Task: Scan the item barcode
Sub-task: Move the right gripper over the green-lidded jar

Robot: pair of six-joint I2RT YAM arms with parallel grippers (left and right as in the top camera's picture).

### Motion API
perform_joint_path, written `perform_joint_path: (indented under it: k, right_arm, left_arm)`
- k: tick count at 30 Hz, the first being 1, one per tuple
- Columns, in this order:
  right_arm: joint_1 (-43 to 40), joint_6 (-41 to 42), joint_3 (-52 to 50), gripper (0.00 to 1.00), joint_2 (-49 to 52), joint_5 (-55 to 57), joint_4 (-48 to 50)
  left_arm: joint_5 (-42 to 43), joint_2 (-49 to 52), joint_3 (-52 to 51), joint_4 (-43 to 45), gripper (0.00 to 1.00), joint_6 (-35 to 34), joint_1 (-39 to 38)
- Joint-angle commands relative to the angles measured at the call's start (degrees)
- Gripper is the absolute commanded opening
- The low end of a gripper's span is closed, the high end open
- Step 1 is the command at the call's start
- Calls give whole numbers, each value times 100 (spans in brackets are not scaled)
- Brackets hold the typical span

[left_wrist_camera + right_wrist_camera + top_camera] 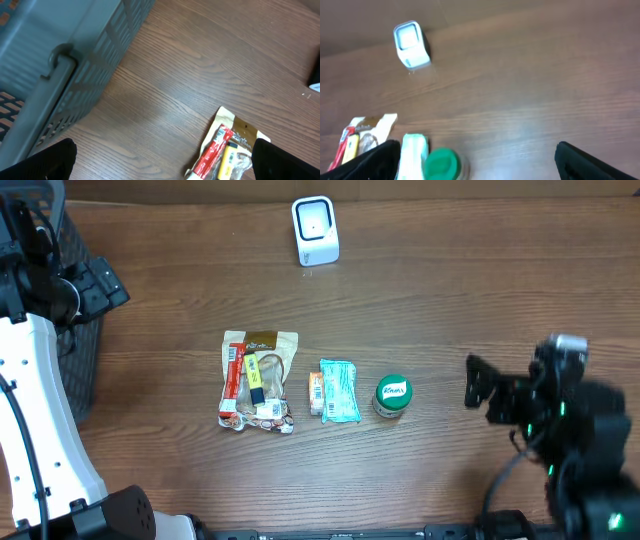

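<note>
Barely started imo: L claw point(165, 162) & R claw point(480, 162) both spread apart, empty. Snack bag point(258, 380), teal pkt point(338, 391), green-lid jar point(393, 396) untouched mid desk point(450, 300), scanner point(315, 230) near far edge.

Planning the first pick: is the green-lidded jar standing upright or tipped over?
Upright. From overhead the jar shows its round green lid facing up.

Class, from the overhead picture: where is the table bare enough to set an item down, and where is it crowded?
Bare: the strip between the scanner and the row of goods; the stretch between the basket and the snack bag; the gap between the jar and the right gripper. Crowded: the row, bag, teal packet and jar close together.
</note>
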Motion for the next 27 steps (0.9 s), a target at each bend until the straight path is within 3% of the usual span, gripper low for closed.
perform_joint_path:
  k: [1, 6, 11, 14, 15, 17, 19, 23, 27]
  right_arm:
    - [-11, 551, 1631, 100, 1521, -105, -1117]
    - [-11, 562, 2981, 100, 3189, -1189, -2406]
    - [-11, 557, 3091, 100, 4260, -2798, -2385]
    - [-11, 557, 3088, 100, 4774, -3152, -2422]
    - [-11, 560, 3088, 100, 4909, -3158, -2406]
    - [-11, 603, 3088, 80, 5134, -3095, -2481]
    - [4, 1060, 3069, 72, 5259, -2739, -2612]
    - [205, 2470, 2889, 73, 5276, -1572, -2671]
    - [656, 3018, 2616, 79, 5276, -1167, -2579]
  left_arm:
    - [22, -33, 96, -4, 100, 44, 15]
    - [22, -33, 96, -4, 100, 44, 15]
    - [22, -33, 96, -4, 100, 46, 15]
    - [24, -33, 96, -4, 100, 44, 15]
    - [24, -33, 96, -4, 100, 44, 15]
    - [22, -33, 96, -4, 100, 44, 15]
    - [22, -33, 96, -4, 100, 44, 15]
    - [22, -33, 96, -4, 100, 44, 15]
    - [22, -33, 96, -4, 100, 44, 15]
